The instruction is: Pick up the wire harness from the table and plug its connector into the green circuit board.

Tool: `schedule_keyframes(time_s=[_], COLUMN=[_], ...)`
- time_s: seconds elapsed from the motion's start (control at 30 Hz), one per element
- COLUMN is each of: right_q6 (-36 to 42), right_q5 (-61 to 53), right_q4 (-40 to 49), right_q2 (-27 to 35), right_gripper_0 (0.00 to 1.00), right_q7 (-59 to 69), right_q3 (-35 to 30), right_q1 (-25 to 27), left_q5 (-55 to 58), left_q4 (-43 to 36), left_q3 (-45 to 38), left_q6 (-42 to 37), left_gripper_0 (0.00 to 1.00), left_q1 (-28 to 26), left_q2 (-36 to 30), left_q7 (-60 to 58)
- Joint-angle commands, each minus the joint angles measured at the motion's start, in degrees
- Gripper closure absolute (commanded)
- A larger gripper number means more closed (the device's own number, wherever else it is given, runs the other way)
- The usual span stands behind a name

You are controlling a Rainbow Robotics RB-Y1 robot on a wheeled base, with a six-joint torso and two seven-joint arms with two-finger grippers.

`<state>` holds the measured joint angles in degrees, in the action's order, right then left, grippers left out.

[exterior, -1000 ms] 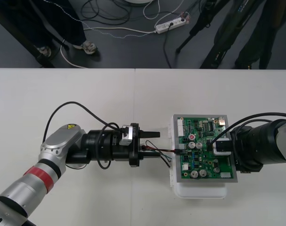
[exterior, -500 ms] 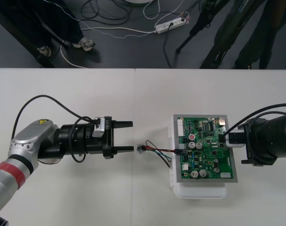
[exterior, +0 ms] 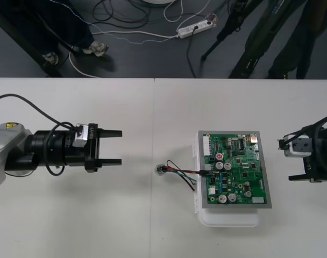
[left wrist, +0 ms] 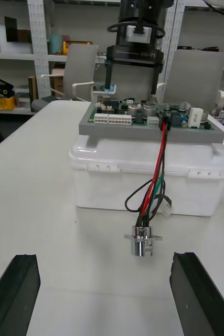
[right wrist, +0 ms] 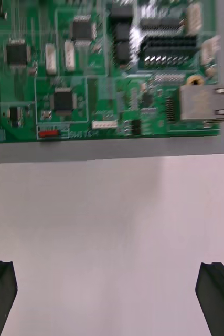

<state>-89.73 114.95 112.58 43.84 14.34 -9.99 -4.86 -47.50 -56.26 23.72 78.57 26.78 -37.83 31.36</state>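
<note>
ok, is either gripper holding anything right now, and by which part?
Nothing is held. The left gripper and right gripper are both open, clear of the harness. Its socket lies on the table, its other end at the green circuit board.

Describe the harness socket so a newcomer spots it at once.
Find the green board on its white base, right of centre on the table. Thin wires run from the board's left edge down to the socket: the only round, flanged metal piece there.
</note>
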Motion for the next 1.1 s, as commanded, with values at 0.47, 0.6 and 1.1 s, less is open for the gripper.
schedule_keyframes(time_s=[0.47, 0.6, 1.1], right_q6=[-0.3, -0.3, -0.3], right_q5=[-27.1, -27.8, -33.5], right_q4=[-0.4, 4.7, 11.0], right_q2=[0.6, 0.6, -5.8], right_gripper_0=[0.0, 0.0, 0.0], right_q7=[-3.2, 1.8, 10.7], right_q3=[-6.3, -6.5, -9.1], right_q1=[0.1, 0.0, -2.4], left_q5=[-7.0, -7.5, -13.3], left_q4=[-11.2, -16.0, -37.4], left_q3=[-14.7, -17.7, -30.1], left_q6=[10.9, 11.4, 11.4], left_gripper_0=[0.27, 0.27, 0.27], left_q1=[1.6, 0.0, -8.6], left_q2=[-5.9, -6.4, -6.7], left_q7=[-22.6, -28.2, -45.2])
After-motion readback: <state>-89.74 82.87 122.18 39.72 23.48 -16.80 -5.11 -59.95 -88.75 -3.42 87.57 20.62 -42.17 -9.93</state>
